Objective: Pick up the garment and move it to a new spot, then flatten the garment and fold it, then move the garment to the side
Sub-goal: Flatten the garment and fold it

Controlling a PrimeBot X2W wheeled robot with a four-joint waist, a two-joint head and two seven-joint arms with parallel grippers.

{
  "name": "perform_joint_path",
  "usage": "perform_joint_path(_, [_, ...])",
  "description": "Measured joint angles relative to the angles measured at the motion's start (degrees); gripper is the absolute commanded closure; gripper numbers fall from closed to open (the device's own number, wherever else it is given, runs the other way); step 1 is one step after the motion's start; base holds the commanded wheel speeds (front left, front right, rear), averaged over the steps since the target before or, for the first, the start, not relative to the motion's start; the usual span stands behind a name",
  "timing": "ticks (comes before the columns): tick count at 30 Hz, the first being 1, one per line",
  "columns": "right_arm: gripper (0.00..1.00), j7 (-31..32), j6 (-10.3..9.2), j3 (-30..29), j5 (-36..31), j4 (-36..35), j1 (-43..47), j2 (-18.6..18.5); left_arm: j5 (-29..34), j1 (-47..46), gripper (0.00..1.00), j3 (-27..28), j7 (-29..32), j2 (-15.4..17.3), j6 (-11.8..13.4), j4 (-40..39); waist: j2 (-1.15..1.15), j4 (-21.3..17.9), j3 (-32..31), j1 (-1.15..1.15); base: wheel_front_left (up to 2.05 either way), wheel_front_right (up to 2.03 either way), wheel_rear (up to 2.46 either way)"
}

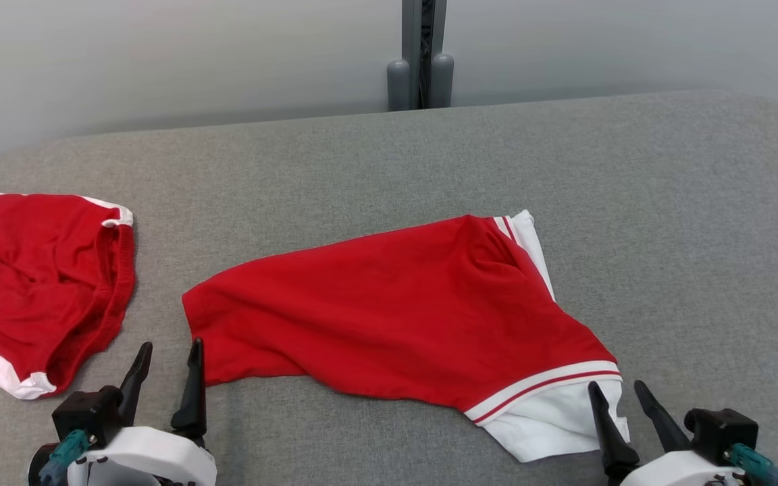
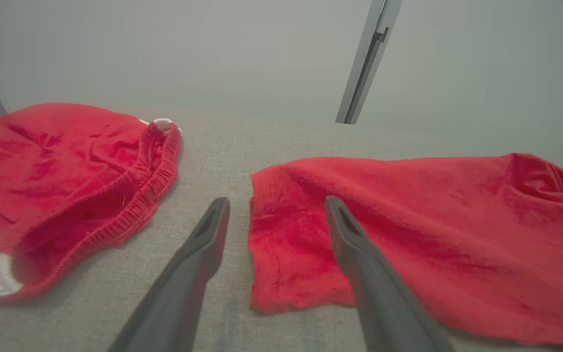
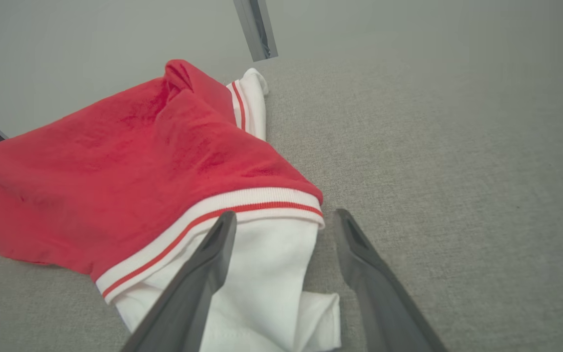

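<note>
The garment [image 1: 389,304] is red with white striped trim and white cloth at its right end, lying spread and slightly rumpled across the middle of the grey padded table [image 1: 666,202]. My left gripper [image 1: 170,347] is open at the garment's near left corner, its right finger over the red hem [image 2: 281,254] in the left wrist view. My right gripper [image 1: 615,386] is open at the white near right end [image 3: 262,274], with nothing held. The same red cloth [image 3: 115,161] rises behind the right fingers.
A second red garment [image 1: 31,270] with a ribbed waistband [image 2: 149,195] and white trim lies bunched at the table's left edge. A grey post [image 1: 421,61] stands behind the table against a pale wall. Bare grey surface extends to the right and far side.
</note>
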Motion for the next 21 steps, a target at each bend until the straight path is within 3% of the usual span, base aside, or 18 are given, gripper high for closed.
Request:
perform_joint_path(7, [0.0, 2.6, -0.01, 3.92, 3.07, 2.97, -1.21, -1.67, -1.14, -2.4, 0.0, -0.11, 1.33, 0.55, -1.38, 4.9, 0.0, -0.53, 1.28, 0.0, 0.0, 0.0, 0.0])
perform_joint_path(21, [0.0, 4.23, 0.0, 10.18, 8.34, 2.07, 0.15, -6.19, -2.13, -3.37, 0.0, -0.33, 0.63, 0.48, -1.68, 7.92, 0.0, -1.48, 2.39, 0.0, 0.0, 0.0, 0.0])
